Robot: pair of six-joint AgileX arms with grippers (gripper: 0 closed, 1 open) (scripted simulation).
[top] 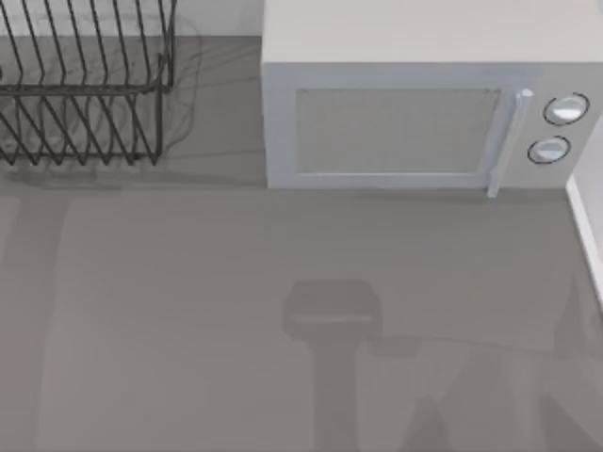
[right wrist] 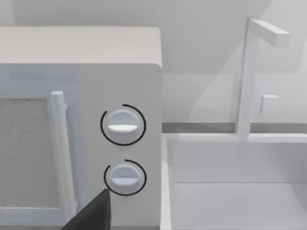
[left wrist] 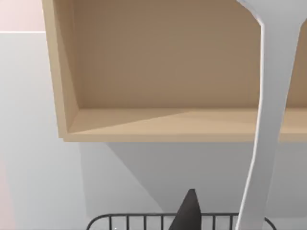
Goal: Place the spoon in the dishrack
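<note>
Grey table [top: 188, 311], white slim-handled spoon [left wrist: 268, 129]

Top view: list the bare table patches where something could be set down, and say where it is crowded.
Bare: the whole wide table in front of the dishrack and microwave. A narrow bare strip runs between them. Crowded: the far edge, which those two occupy.
</note>
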